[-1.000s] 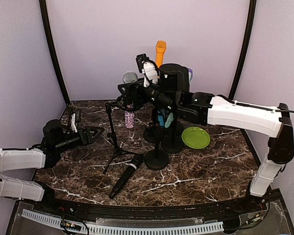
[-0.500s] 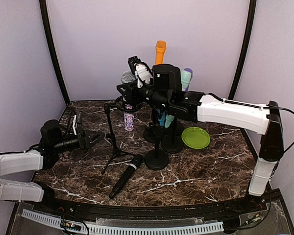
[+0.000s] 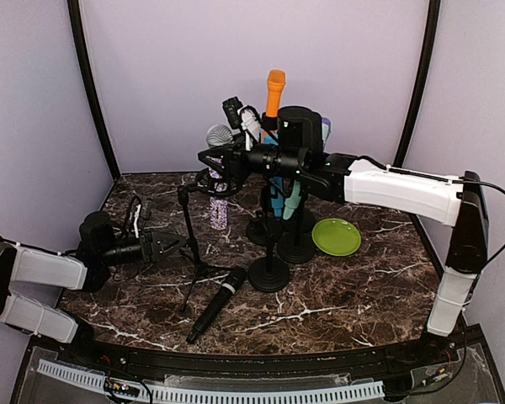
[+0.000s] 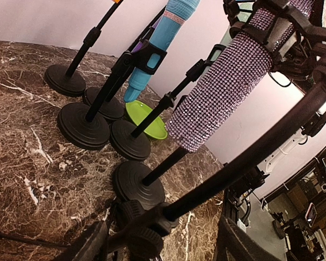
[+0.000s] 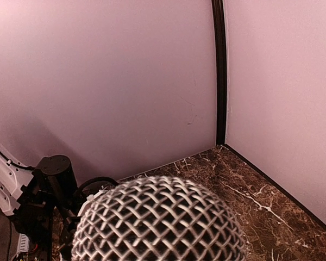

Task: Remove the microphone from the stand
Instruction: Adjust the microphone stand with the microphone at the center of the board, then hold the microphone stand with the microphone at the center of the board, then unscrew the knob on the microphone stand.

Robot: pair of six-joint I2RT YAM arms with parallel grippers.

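One mic [image 3: 218,212] — rhinestone body, mesh head — is carried tilted atop the stand [image 3: 191,242], back left. Its neck is clasped by the right gripper [image 3: 217,162]; the stand's pole is straddled by the left gripper [image 3: 177,247], jaws spread.

I see a dark marble table [image 3: 362,295] with white veins, closed in by lilac walls [image 3: 151,76]. A green plate [image 3: 336,236] lies toward the right rear, just beside a cluster of black round-based stands [image 3: 268,275]. One of them carries an orange microphone [image 3: 274,91] pointing up, the highest thing here. Another clips a blue microphone [image 4: 162,38], tilted. A black microphone [image 3: 216,304] lies flat on the table toward the front, its upper end near the closest round base.
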